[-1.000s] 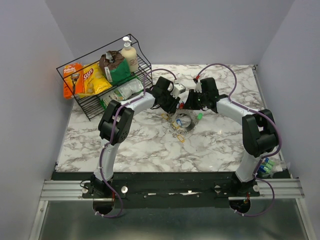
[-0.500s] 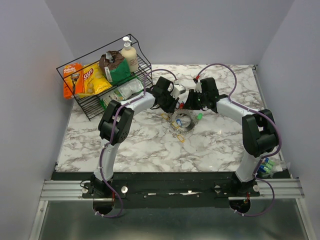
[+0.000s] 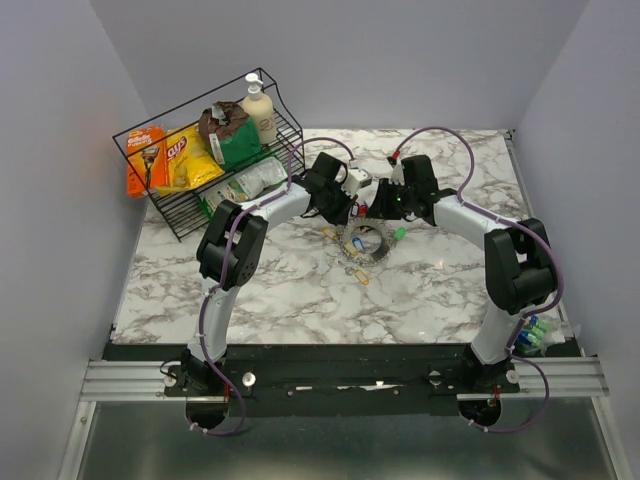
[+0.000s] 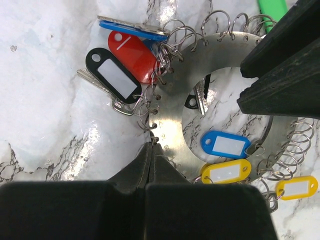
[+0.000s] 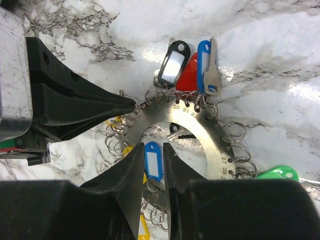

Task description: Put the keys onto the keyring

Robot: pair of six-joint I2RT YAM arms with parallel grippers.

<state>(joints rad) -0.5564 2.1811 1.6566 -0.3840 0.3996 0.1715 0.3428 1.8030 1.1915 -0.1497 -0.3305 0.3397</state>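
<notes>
A flat silver ring plate [image 4: 172, 107] with numbered holes and many small wire rings lies on the marble; it also shows in the top view [image 3: 368, 243]. Red [image 4: 132, 55], black [image 4: 112, 75], blue [image 4: 225, 145] and yellow [image 4: 225, 172] tags hang on it. A silver key with a blue head [image 5: 212, 70] lies at its edge, and another key [image 5: 180, 132] lies in its hole. My left gripper [image 4: 152, 146] is shut, its tips at a small ring on the plate's outer edge. My right gripper [image 5: 152, 146] hovers over the hole, narrowly open, astride the blue tag [image 5: 152, 162].
A black wire basket [image 3: 180, 215] with snack bags and a lotion bottle stands at the back left. A green tag [image 5: 277, 174] lies beside the plate. A yellow tag [image 4: 297, 187] lies at the plate's near side. The two grippers are close together over the plate.
Both grippers have barely shifted over the plate. The plate, keys and tags lie where they were.
</notes>
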